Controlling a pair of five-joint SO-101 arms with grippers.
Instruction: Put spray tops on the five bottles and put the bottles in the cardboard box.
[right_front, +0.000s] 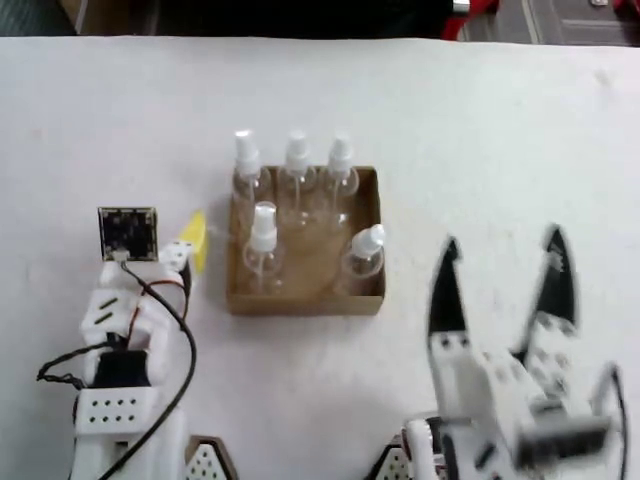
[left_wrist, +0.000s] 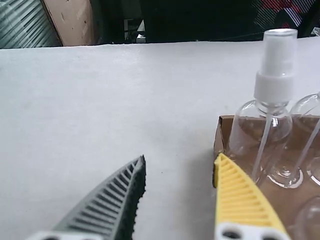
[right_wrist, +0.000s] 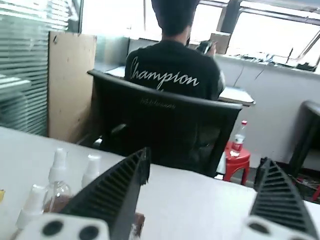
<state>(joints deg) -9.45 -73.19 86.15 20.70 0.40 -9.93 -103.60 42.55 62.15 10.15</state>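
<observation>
Five clear plastic bottles (right_front: 297, 185) upright inside the brown cardboard box (right_front: 305, 300) on the white worktop (right_front: 450, 120), three behind, two in front, each capped with a white spray top (right_front: 264, 222). Any label or print on them too small to make out. Left jaws, one grey, one yellow, spread wide, empty, just beside the box. Right jaws, black, gaping wide, holding nothing, blurred, near the box's other side.

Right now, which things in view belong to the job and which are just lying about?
Job:
five bottles, spray tops on, all standing in the cardboard box
left end effector, open, beside the box
right end effector, open, empty

Lying about:
office chair
red stool
wooden board
</observation>
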